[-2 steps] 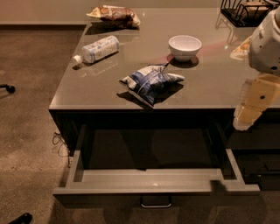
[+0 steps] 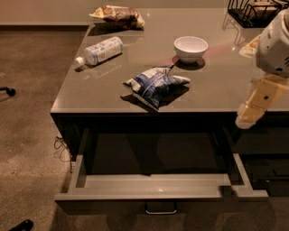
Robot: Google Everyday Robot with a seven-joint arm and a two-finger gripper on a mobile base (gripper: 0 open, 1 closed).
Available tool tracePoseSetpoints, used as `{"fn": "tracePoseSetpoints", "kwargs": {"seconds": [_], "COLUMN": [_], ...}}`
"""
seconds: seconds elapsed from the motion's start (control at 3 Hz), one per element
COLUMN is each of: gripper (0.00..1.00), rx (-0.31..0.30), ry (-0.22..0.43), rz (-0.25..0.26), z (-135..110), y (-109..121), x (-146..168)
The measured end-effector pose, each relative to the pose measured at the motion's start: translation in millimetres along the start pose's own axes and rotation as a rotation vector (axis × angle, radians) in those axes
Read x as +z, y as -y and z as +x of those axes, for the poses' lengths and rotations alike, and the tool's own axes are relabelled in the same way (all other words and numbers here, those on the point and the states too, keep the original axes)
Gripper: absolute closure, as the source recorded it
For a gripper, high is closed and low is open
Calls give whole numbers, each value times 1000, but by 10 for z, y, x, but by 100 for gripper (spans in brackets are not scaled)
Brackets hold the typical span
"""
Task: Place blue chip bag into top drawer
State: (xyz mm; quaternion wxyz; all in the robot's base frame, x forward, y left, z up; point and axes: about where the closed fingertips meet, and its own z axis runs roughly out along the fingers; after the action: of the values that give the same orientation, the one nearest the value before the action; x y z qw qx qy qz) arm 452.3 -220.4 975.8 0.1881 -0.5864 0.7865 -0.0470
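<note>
The blue chip bag (image 2: 156, 84), crinkled with white panels, lies on the grey tabletop (image 2: 95, 90) near its front edge. Below it the top drawer (image 2: 153, 187) is pulled wide open, a small metal handle (image 2: 160, 210) on its front. Its inside looks empty. My gripper (image 2: 253, 110) hangs at the right side, beige and white, just past the table's front edge and to the right of the bag, apart from it.
A white bowl (image 2: 191, 47) stands behind the bag. A plastic bottle (image 2: 101, 50) lies on its side at the left. A brown-reddish snack bag (image 2: 118, 16) lies at the far left corner. A black wire rack (image 2: 250, 12) stands at the far right.
The gripper has shifted slightly; the bag, bowl and drawer have not moved.
</note>
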Motion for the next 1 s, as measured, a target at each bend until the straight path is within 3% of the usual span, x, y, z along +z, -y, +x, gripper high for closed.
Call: {"fn": "tracePoseSetpoints", "kwargs": {"seconds": [0.67, 1.0], "gripper": [0, 0], "rx": [28, -4], "ry": [167, 270], "rz": [128, 146], "z": [-270, -592], "y": [663, 889], "x": [441, 663]}}
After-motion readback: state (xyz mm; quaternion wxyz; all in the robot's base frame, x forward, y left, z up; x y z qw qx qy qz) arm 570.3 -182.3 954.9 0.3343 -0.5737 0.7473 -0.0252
